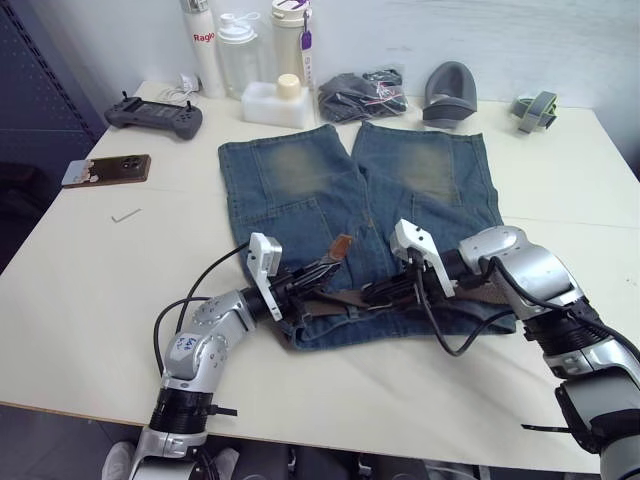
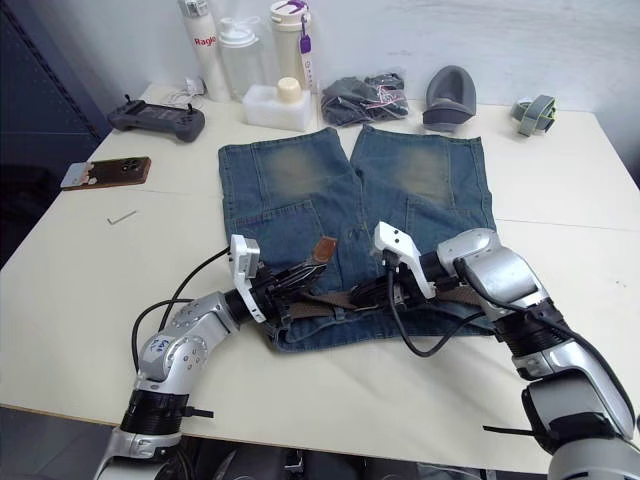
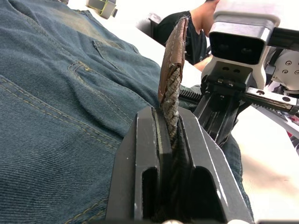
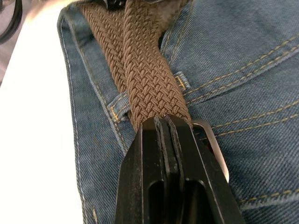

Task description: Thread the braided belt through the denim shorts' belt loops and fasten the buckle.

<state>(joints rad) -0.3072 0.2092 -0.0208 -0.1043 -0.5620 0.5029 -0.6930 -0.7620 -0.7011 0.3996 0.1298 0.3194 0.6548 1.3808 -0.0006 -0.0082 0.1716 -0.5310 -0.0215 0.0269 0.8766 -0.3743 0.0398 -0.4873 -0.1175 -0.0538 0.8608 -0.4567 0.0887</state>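
The denim shorts (image 1: 355, 210) lie flat on the white table (image 1: 90, 290), waistband toward the robot. The left gripper (image 1: 318, 270) is clamped on the braided belt (image 4: 145, 70) just below its tan leather tip (image 3: 172, 51), which sticks up over the waistband. To its right, the right gripper (image 1: 385, 290) pinches the belt at the buckle (image 4: 216, 144), beside a belt loop (image 4: 119, 106)
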